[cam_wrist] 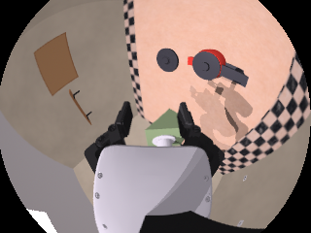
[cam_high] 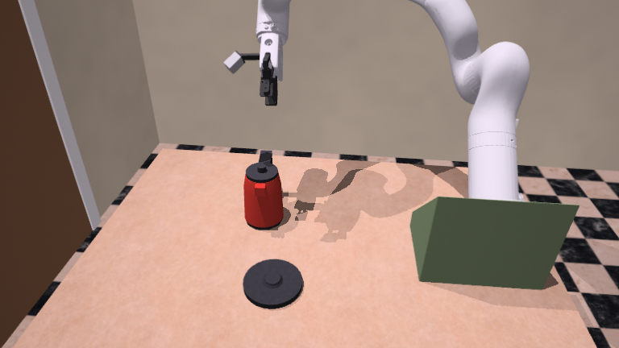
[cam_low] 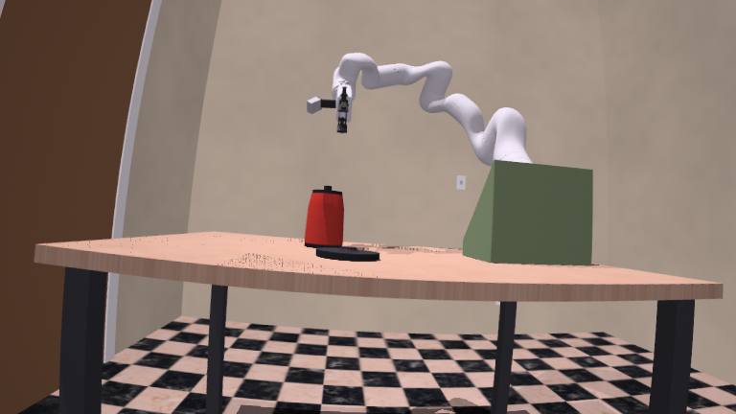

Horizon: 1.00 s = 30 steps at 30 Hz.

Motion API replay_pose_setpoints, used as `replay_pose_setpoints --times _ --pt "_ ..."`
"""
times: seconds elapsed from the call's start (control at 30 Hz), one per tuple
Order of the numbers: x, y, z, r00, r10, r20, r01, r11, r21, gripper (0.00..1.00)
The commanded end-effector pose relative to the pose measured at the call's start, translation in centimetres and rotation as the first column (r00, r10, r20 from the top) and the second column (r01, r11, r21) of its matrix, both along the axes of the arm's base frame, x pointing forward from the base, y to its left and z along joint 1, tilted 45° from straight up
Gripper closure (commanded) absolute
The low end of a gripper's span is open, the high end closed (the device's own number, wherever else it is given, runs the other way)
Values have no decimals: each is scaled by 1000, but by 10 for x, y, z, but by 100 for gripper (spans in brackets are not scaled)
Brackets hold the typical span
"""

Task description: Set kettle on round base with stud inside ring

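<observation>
The claw [cam_high: 268, 93] hangs high in the air, fingers spread wide with nothing between them, pointing down. Well below it on the table [cam_high: 136, 257] stands the kettle [cam_high: 263, 200], upright, red with a dark lid and knob, its dark handle [cam_high: 266, 157] on the far side. The round base [cam_high: 272, 283] lies flat, stud up, apart from the kettle on the near side. This looks like the approach: next the claw likely needs to come down and line its fingers around the handle's upright bar.
</observation>
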<state>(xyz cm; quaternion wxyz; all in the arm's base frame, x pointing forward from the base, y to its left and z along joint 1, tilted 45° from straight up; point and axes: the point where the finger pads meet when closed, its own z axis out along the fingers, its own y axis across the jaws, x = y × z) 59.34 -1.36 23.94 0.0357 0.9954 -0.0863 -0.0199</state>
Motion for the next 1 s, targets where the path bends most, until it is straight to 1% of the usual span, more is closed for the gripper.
replay_pose_setpoints --times 0.0,0.4,0.47,0.53,0.77,0.97 --pt "0 -2 -1 1000 -31 -3 31 999 -16 19" --pt "-5 -16 -9 980 -201 -10 199 975 -102 19" --pt "-5 -16 -9 980 -201 -10 199 975 -102 19" --pt "-6 -19 -10 973 -233 -7 230 966 -119 19" --pt "-8 -29 -15 938 -347 15 344 921 -183 19" --pt "-9 -39 -18 894 -444 52 443 864 -238 19"
